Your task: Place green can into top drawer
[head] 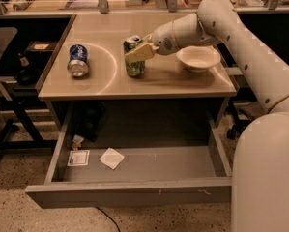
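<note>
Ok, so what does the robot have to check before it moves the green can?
1. Gripper at the green can: ok, it is against the can's upper part.
2. Hold on the can is firm: cannot tell.
3. Green can upright on the desk: ok.
4. Top drawer pulled open: ok.
5. Room in the drawer: ok, its middle and right are bare; a white paper and a card lie at the left.
6. Neighbours out of the way: ok, the white bowl and the blue can sit apart from the green can.
</note>
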